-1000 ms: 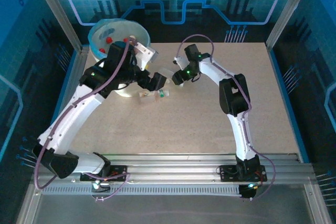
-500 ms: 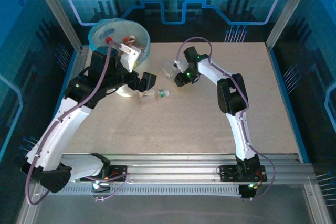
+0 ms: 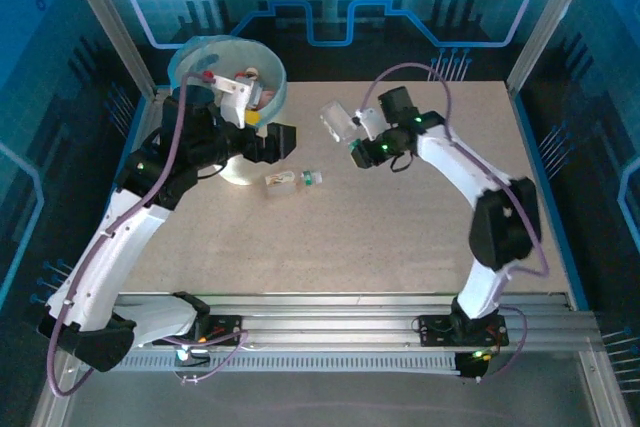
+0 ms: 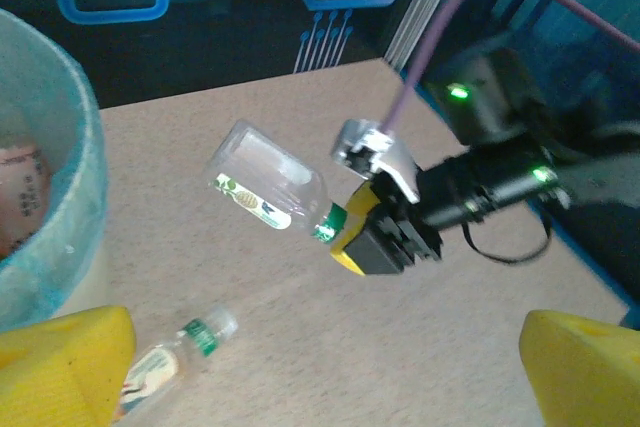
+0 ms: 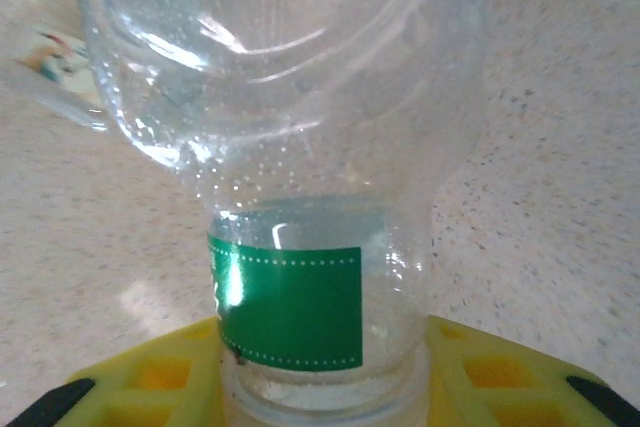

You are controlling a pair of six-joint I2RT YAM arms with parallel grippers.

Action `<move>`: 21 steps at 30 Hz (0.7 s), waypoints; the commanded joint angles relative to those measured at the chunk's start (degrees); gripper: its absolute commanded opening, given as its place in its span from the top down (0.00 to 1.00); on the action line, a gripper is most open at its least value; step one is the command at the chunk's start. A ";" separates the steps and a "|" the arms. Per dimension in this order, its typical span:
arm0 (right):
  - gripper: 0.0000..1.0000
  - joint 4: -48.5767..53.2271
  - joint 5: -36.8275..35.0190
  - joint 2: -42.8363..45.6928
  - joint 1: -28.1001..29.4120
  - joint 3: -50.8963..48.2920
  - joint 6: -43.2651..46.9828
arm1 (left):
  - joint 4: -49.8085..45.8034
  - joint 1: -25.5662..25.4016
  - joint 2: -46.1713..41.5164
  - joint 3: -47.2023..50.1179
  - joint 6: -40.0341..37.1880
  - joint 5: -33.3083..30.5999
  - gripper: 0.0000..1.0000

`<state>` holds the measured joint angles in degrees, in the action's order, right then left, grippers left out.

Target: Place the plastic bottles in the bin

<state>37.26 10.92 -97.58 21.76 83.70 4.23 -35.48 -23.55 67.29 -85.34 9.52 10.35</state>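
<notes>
The right hand [image 3: 358, 135] has clamped the clear bottle [image 3: 338, 119] by its neck and lifted it off the tabletop [image 3: 400, 227]. The left hand [image 3: 279, 142] gapes wide beside the bin [image 3: 226, 41], which already holds several bottles [image 3: 208, 75]; one small green-capped bottle [image 3: 290, 180] lies nearby, yet to go.

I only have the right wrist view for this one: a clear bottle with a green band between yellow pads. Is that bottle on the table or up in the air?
Observer: In the left wrist view, the right tool is shut on the neck end of the clear bottle, which looks raised off the table and tilted.
Operator: Any bottles left on the table?
Observer: One, a small bottle lying on its side between the arms.
Operator: And the left tool?
Observer: The left tool is open and empty, beside the bin, which holds red-capped bottles.
</notes>
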 commanded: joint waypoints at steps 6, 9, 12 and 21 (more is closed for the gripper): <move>0.66 -8.18 2.69 20.81 3.88 -10.65 -7.15 | 14.89 0.96 2.12 1.27 16.93 13.34 0.01; 0.66 -10.10 3.76 25.64 6.05 -12.57 -8.46 | 19.53 0.79 3.99 2.62 21.74 16.84 0.01; 0.65 -11.36 4.91 28.39 7.98 -12.95 -9.45 | 21.37 0.44 5.88 3.05 23.99 19.67 0.01; 0.65 -9.88 4.43 27.18 14.54 -8.76 -8.01 | 20.98 -0.69 9.05 3.16 24.72 21.48 0.03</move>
<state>28.03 14.24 -70.08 35.11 72.25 -3.66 -16.36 -23.97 76.12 -82.67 33.04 29.58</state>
